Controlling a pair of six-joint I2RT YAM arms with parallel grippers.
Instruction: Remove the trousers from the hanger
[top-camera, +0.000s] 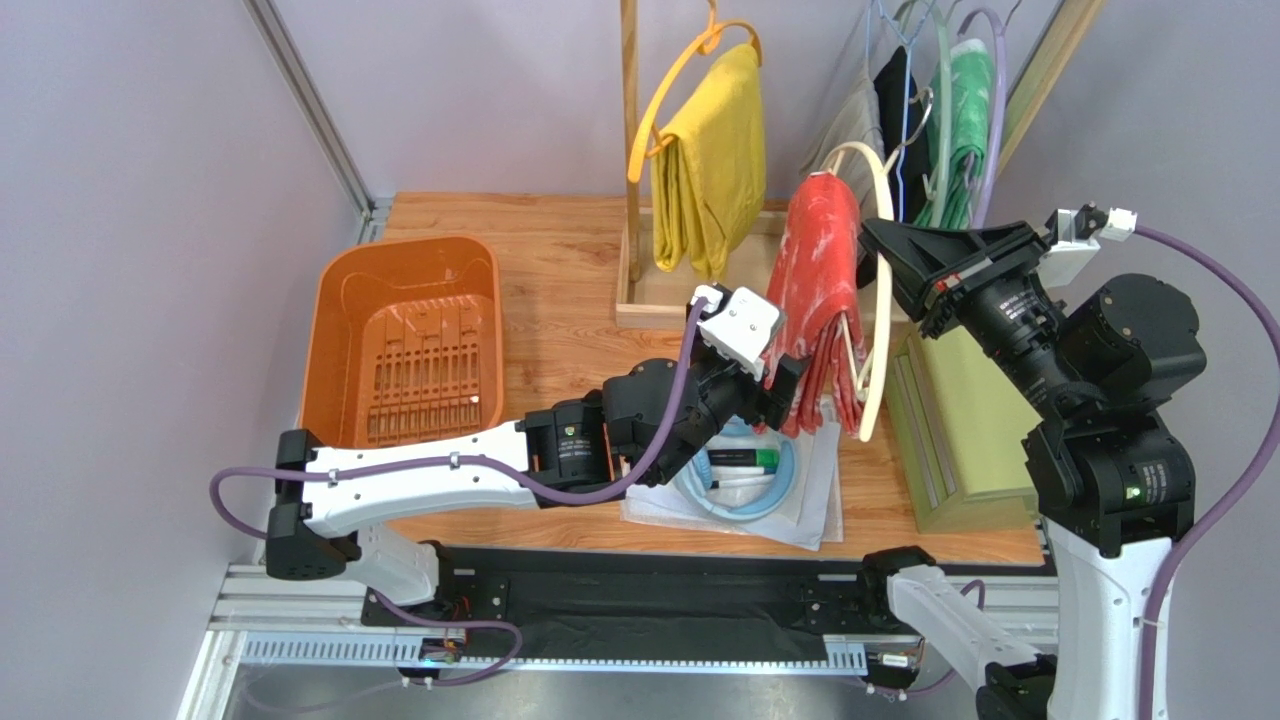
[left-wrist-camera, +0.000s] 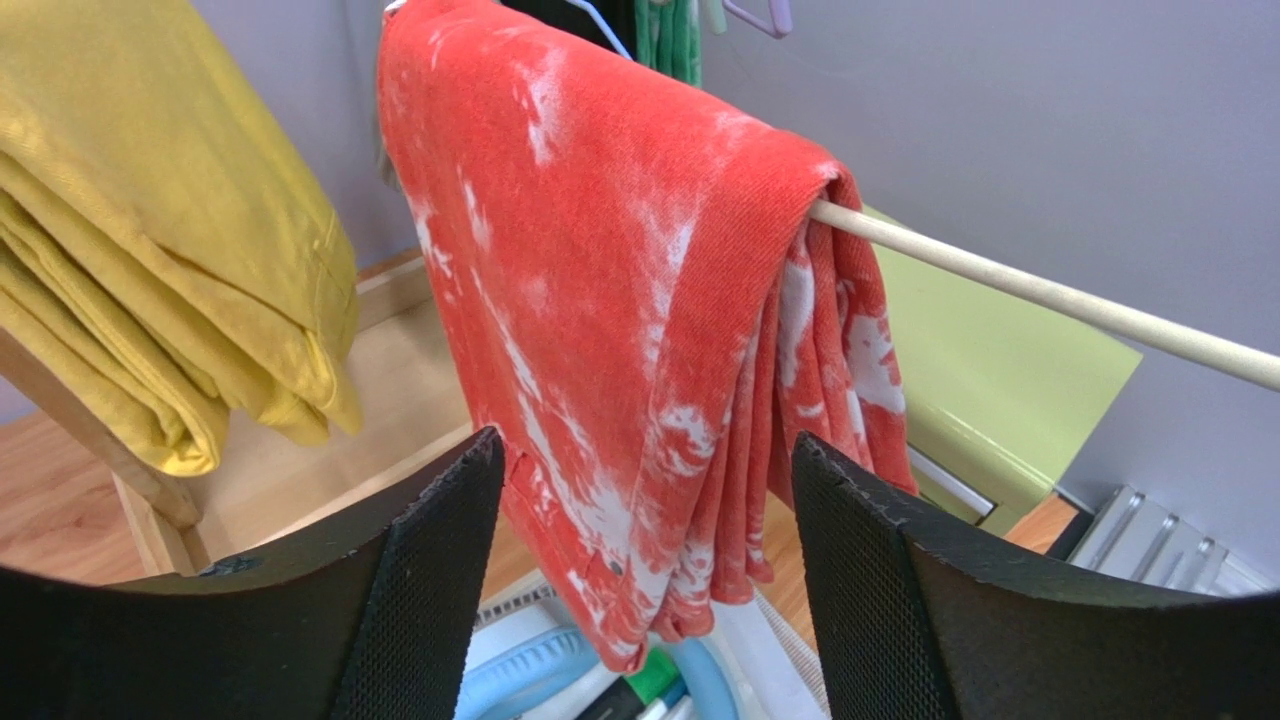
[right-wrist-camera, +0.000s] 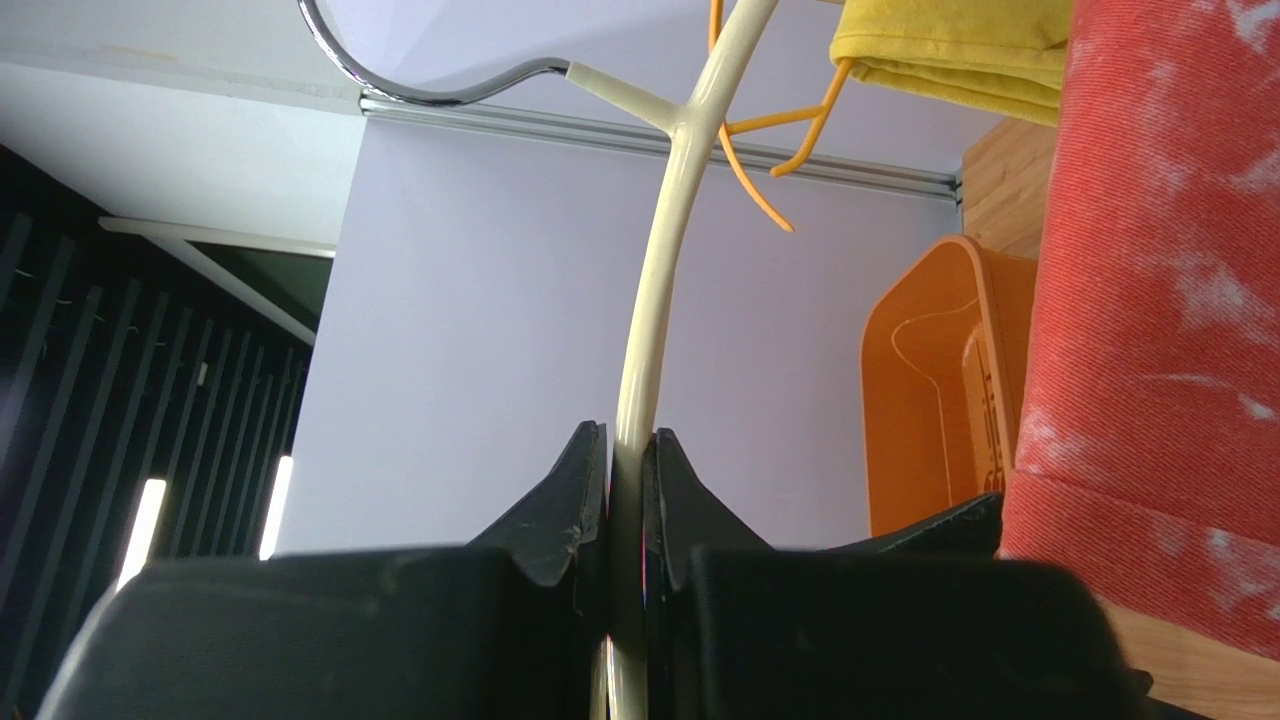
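Note:
The red-orange trousers (top-camera: 813, 285) hang folded over the bar of the cream hanger (top-camera: 873, 368), held up above the table. In the left wrist view the trousers (left-wrist-camera: 631, 330) drape over the hanger bar (left-wrist-camera: 1052, 294). My left gripper (top-camera: 781, 384) is open. Its fingers (left-wrist-camera: 451, 570) stand on either side of the trousers' lower end without touching it. My right gripper (top-camera: 890, 248) is shut on the hanger's cream arm (right-wrist-camera: 661, 270) below its metal hook. The trousers (right-wrist-camera: 1157, 300) fill the right of that view.
An orange basket (top-camera: 406, 338) sits at the left. A yellow garment (top-camera: 714, 158) hangs on an orange hanger from a wooden rack (top-camera: 631, 150). Grey, black and green clothes (top-camera: 939, 120) hang behind. A green box (top-camera: 962, 428) stands at the right. A blue-rimmed dish on papers (top-camera: 751, 480) lies under the trousers.

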